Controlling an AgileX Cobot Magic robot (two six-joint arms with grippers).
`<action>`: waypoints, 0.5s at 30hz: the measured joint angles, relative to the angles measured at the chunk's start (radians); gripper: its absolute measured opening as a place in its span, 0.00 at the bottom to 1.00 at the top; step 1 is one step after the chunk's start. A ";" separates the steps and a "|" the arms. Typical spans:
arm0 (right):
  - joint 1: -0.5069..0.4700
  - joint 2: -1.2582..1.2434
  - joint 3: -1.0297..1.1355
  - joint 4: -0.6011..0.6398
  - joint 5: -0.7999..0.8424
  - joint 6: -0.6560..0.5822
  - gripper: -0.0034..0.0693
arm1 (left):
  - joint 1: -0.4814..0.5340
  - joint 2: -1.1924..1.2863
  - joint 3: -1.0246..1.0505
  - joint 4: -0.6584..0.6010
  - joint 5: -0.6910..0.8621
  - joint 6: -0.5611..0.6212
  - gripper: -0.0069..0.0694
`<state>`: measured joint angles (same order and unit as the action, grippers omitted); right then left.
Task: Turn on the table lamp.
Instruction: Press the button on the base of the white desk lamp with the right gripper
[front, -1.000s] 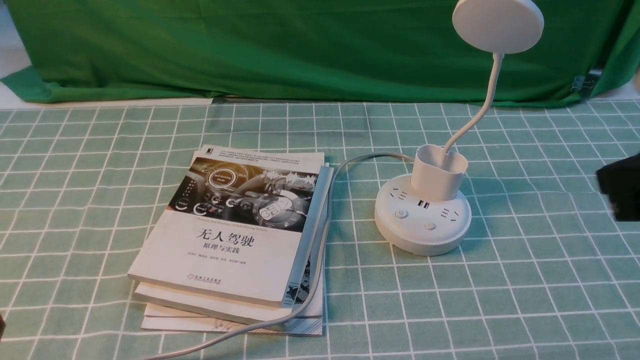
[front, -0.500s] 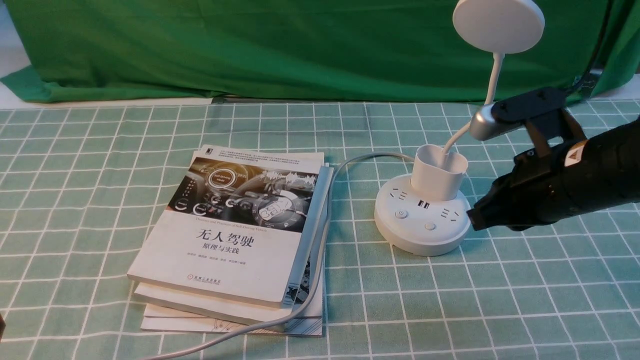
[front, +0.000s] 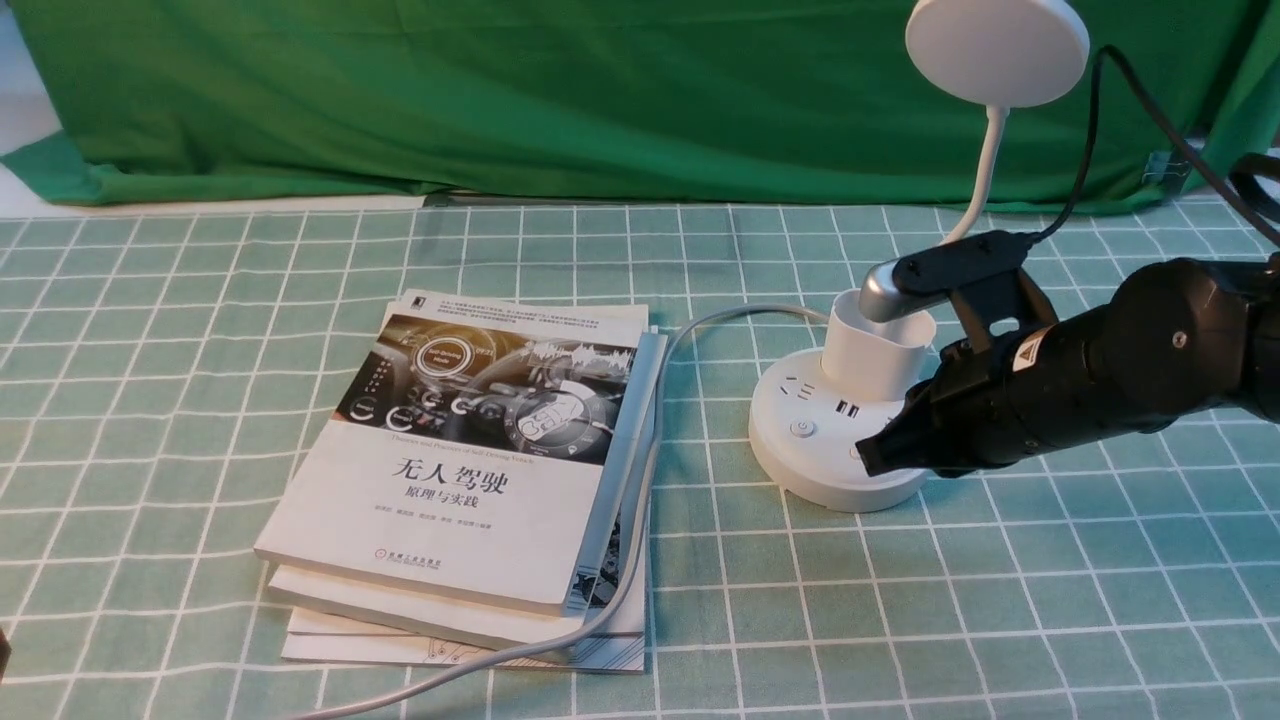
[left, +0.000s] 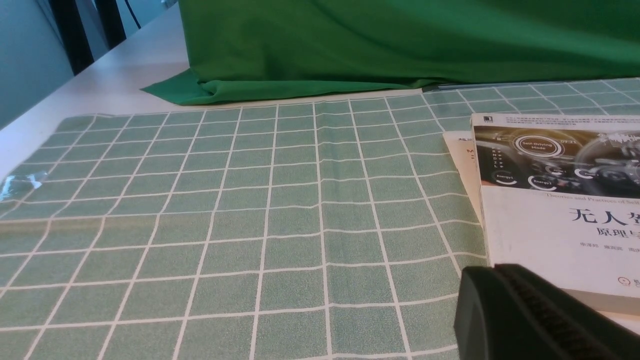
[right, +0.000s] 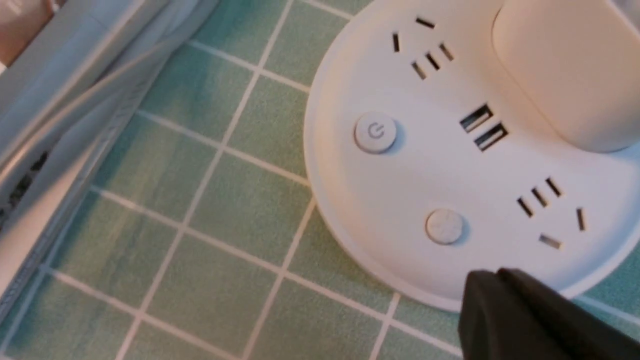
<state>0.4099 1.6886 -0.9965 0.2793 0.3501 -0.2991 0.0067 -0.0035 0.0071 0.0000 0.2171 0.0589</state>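
Note:
The white table lamp stands right of centre on the checked cloth, its disc head up on a thin bent neck and unlit. Its round base carries sockets and a power button. My right gripper is shut, empty, and hovers over the base's front right part, covering the second button in the front view. In the right wrist view the shut tip sits just short of the plain button, with the power button farther off. My left gripper is shut beside the books.
A stack of books lies left of the lamp, and the lamp's grey cord runs over its right edge toward the table's front. A green curtain hangs along the back. The books' corner shows in the left wrist view.
My right arm has swept in from the right edge toward the left, from off the base to over its front right part, staying shut. The lamp and books have not moved.

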 joint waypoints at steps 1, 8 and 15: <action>0.000 0.001 0.000 0.000 -0.002 0.000 0.08 | 0.000 0.000 0.000 0.000 0.000 0.000 0.12; 0.001 0.039 0.000 0.009 -0.067 -0.011 0.08 | 0.000 0.000 0.000 0.000 0.000 0.000 0.12; 0.020 0.071 0.000 0.031 -0.117 -0.026 0.08 | 0.000 0.000 0.000 0.000 0.000 0.000 0.12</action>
<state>0.4296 1.7597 -0.9965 0.3102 0.2332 -0.3251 0.0067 -0.0035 0.0071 0.0000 0.2171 0.0589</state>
